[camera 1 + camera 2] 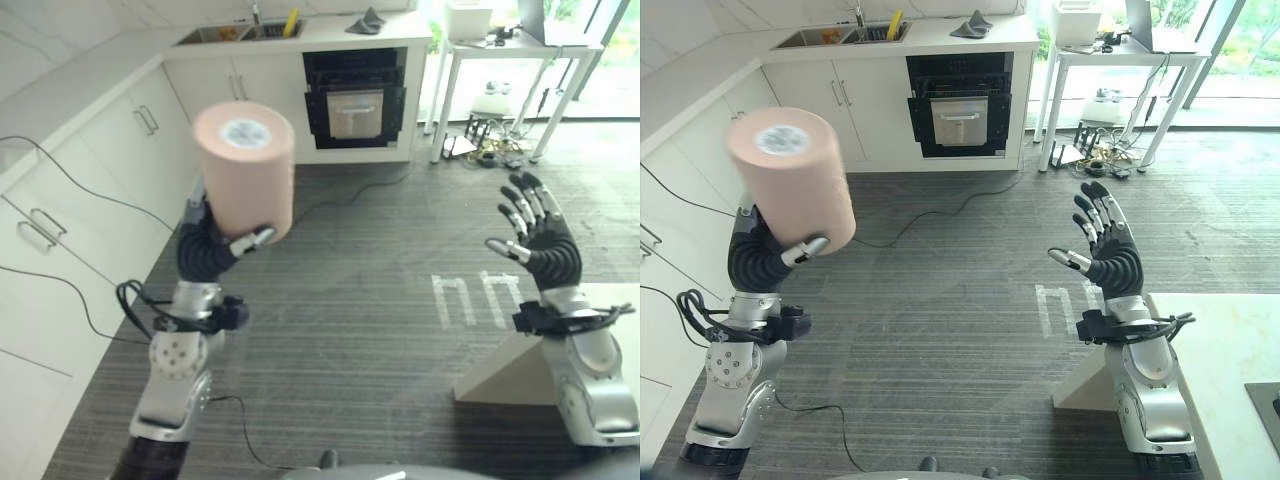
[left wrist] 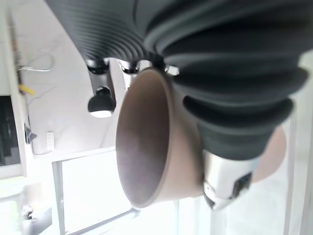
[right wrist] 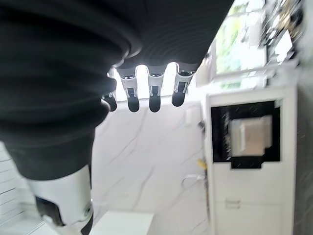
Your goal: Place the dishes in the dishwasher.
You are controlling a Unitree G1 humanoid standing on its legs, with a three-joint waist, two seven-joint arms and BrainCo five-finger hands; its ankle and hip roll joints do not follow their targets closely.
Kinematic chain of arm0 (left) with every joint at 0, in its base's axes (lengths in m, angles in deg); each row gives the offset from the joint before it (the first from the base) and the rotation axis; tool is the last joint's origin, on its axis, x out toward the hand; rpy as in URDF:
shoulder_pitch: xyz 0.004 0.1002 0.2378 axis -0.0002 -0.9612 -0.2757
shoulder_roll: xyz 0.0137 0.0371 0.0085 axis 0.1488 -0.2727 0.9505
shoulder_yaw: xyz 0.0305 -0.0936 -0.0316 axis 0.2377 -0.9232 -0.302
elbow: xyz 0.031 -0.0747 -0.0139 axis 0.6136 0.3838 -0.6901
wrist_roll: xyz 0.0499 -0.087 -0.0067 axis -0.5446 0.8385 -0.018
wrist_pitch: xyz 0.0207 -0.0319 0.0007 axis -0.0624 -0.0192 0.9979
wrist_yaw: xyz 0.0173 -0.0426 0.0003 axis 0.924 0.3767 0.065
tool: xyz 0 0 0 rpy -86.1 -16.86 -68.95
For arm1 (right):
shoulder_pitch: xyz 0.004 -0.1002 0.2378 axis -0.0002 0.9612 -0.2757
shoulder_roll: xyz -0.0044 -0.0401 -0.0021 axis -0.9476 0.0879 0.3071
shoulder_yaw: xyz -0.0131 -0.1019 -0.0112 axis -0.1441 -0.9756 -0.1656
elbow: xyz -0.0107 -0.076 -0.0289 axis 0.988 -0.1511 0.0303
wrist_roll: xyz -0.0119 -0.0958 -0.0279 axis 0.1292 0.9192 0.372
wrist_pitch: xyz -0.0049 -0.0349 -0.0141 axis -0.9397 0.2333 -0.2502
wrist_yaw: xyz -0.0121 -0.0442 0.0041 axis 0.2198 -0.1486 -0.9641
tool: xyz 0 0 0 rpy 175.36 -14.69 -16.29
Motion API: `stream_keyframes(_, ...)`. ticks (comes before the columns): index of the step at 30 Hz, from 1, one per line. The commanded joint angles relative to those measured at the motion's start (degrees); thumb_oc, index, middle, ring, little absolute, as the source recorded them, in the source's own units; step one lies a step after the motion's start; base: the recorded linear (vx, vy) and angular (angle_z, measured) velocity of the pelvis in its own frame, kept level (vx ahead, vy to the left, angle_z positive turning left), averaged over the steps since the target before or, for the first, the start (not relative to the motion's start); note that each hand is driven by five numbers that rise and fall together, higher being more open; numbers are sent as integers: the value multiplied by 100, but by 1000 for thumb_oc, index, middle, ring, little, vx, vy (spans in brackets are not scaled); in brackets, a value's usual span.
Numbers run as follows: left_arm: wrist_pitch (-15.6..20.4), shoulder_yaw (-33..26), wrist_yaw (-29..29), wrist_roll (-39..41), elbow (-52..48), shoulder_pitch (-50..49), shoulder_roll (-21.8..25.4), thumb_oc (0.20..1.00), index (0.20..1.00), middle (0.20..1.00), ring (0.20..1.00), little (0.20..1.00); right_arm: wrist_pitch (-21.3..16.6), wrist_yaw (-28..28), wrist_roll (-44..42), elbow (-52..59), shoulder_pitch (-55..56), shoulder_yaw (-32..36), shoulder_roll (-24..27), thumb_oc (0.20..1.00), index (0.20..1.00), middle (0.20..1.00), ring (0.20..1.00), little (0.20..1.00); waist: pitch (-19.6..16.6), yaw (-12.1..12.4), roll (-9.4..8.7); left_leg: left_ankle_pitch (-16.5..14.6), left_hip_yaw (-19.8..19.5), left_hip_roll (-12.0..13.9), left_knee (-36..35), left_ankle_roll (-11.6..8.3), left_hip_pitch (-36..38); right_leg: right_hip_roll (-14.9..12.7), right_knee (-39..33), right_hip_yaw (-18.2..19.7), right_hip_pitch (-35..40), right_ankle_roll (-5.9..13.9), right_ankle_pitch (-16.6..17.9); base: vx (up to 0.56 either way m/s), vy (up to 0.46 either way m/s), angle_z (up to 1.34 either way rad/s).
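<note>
Floor (image 1: pixel 380 300): grey, striped, open across the middle of the room.

Cabinets (image 1: pixel 90 170): white run along the robot's left, turning along the far wall under a counter (image 1: pixel 940 35).

Oven (image 1: pixel 960 115): black, built into the far cabinets, door partly open. To its left on the counter, a sink (image 1: pixel 840 37) with a yellow item beside it. A grey cloth (image 1: pixel 975 26) lies on the counter right of the sink.

Table (image 1: pixel 1120 55): white, right of the oven by the window, clutter on the floor beneath.

Cup (image 1: pixel 245 170): large pink cylinder, upside down, base tilted toward the camera, held high over the floor, well apart from the oven wall.

Left hand (image 1: pixel 205 240): raised, thumb and fingers curled around the cup's lower end; the wrist view looks into the cup's open mouth (image 2: pixel 142 147).

Right hand (image 1: pixel 1108 245): raised at the right, palm inward, fingers (image 3: pixel 154 93) straight and spread, holding nothing.
</note>
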Motion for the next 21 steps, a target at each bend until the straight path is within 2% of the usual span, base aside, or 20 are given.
stream_keyframes(1, 251, -171, -108, 367, 241, 365, 123, 200, 200, 200, 200, 200, -388, 88, 45, 105, -32, 211, -57, 1000, 1000, 1000, 1000, 1000, -229, -119, -233, -821, 521, 164, -4, -131, 349, -227, 3, -418, -294, 545, -32, 14, -54, -6)
stream_keyframes(8, 209, -244, -146, 415, 288, 333, 144, 200, 200, 200, 200, 200, -373, 61, 143, 130, -89, 154, -40, 1000, 1000, 1000, 1000, 1000, -270, -134, -189, -821, 580, 222, -4, -146, 414, -94, 3, -383, -248, 467, -95, 8, -98, 0)
stream_keyframes(10, 240, -319, -155, 430, 291, 216, 148, 200, 200, 200, 200, 200, -366, 91, 201, 146, -74, 137, -43, 1000, 1000, 1000, 1000, 1000, -250, -119, -184, -772, 582, 252, -4, -197, 491, -26, 3, -300, -223, 410, -124, 51, -176, -1)
stream_keyframes(11, 260, -340, -155, 439, 278, 162, 155, 200, 200, 200, 200, 200, -381, 91, 244, 153, -59, 132, -17, 1000, 1000, 1000, 1000, 1000, -209, -109, -209, -739, 620, 265, 217, -256, 451, -17, 3, -263, -196, 374, -124, 30, -199, -4)
stream_keyframes(12, 276, -364, -154, 464, 262, 111, 162, 200, 200, 200, 200, 200, -392, 134, 215, 180, -25, 158, 41, 1000, 1000, 1000, 1000, 1000, -129, -103, -272, -677, 675, 319, 925, -351, 166, -27, 4, -228, -162, 308, -119, -12, -243, -7)
stream_keyframes(13, 273, -381, -172, 498, 223, 74, 156, 200, 200, 200, 200, 200, -405, 175, 150, 201, 12, 180, 119, 1000, 1000, 1000, 1000, 1000, -14, -84, -368, -483, 676, 433, 2076, -467, -396, -46, 18, -205, -140, 176, -136, -36, -260, -13)
stream_keyframes(14, 272, -391, -203, 521, 198, 51, 142, 200, 200, 200, 200, 200, -419, 199, 146, 194, 33, 205, 158, 1000, 1000, 1000, 1000, 1000, 58, -79, -430, -412, 646, 486, 2878, -504, -774, -69, 31, -199, -145, 97, -129, -32, -222, -23)
stream_keyframes(15, 275, -399, -227, 551, 183, 25, 125, 200, 200, 200, 200, 200, -431, 244, 156, 163, 35, 223, 173, 1000, 1000, 1000, 1000, 1000, 124, -76, -446, -382, 608, 520, 3466, -507, -1109, -64, 53, -198, -155, 37, -119, 23, -132, -19)
stream_keyframes(16, 273, -378, -212, 508, 171, 2, 76, 200, 200, 200, 200, 200, -450, 310, 194, 101, 44, 238, 155, 1000, 1000, 1000, 1000, 1000, 217, -74, -428, -317, 614, 635, 3612, -482, -1412, -10, 88, -194, -107, -1, -137, 53, -67, 11)
stream_keyframes(17, 261, -375, -205, 502, 168, 5, 71, 200, 200, 200, 200, 200, -439, 310, 202, 87, 37, 235, 152, 1000, 1000, 1000, 1000, 1000, 234, -69, -429, -322, 639, 654, 3587, -473, -1432, -7, 98, -190, -95, 1, -148, 114, 0, 18)
stream_keyframes(18, 223, -387, -209, 541, 157, 5, 70, 200, 200, 200, 200, 200, -430, 305, 197, 45, 5, 235, 148, 1000, 1000, 1000, 1000, 1000, 278, -40, -411, -319, 768, 717, 3157, -445, -1421, 1, 98, -225, -19, 38, -203, 197, 75, 20)
stream_keyframes(21, 240, -425, -144, 658, 169, -123, 65, 200, 200, 200, 200, 200, -426, 436, 227, 37, -34, 183, 137, 1000, 1000, 1000, 1000, 1000, 262, 30, -255, -10, 1103, 828, 1077, -454, -1122, 33, 13, -295, 235, 201, -393, 356, 201, -12)
